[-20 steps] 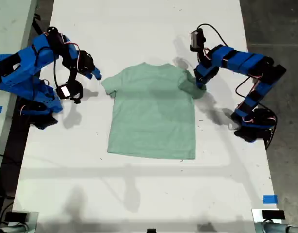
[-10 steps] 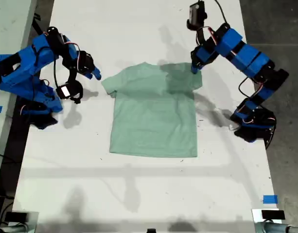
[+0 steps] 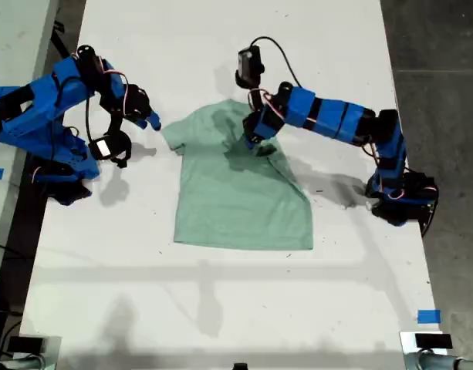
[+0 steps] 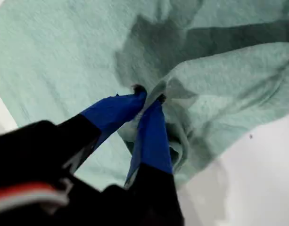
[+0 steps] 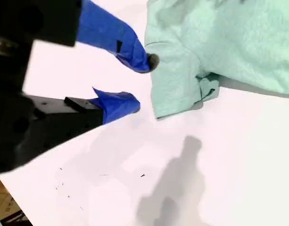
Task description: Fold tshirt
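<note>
Soft matt cloth tshirt (image 3: 240,193) on a smooth white table (image 3: 221,308).

Blue arms (image 3: 329,119), blk cables, blue jaws.

White table, blue tape, grey floor

A long white table (image 3: 221,293) carries a blue tape strip (image 3: 428,316) near its edge; grey floor (image 3: 444,46) lies beyond.

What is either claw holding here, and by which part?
My first gripper pinches the t-shirt by its sleeve on the exterior view's right, drawn over the chest. My second gripper is open, holding nothing.
</note>
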You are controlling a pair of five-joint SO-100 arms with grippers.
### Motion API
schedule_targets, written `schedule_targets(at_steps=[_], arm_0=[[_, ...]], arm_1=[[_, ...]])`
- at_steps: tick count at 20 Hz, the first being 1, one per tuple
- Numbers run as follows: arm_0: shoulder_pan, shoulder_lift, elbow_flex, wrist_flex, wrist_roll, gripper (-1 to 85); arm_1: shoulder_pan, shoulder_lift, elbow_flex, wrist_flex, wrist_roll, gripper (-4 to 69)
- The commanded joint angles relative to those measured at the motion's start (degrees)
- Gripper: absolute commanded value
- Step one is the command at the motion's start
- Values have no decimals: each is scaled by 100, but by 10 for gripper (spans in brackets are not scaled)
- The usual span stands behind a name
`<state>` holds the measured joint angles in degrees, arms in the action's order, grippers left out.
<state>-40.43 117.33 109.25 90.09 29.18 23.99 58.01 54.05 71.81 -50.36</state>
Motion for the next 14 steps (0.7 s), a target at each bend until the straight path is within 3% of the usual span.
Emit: schedule_targets(at_steps=[1, 2, 4, 6, 7, 11, 14], arm_0=[[105, 18, -26, -97, -114, 111], [123, 18, -18, -105, -132, 115], [158, 26, 9, -105, -193, 130], [193, 35, 62, -114, -229, 158], [193, 44, 79, -114, -237, 164], [185, 220, 79, -167, -255, 228], [141, 413, 79, -114, -255, 209]], arm_1=[[-352, -334, -475, -1125, 352, -1], [-396, -563, -519, -1397, 431, 1], [-439, -817, -571, -1644, 457, 184], [-387, -642, -598, -1292, 624, 265], [-378, -396, -598, -1125, 360, 349], [-105, 1266, -580, 167, -70, 271], [114, 2681, -132, 984, -378, 251]])
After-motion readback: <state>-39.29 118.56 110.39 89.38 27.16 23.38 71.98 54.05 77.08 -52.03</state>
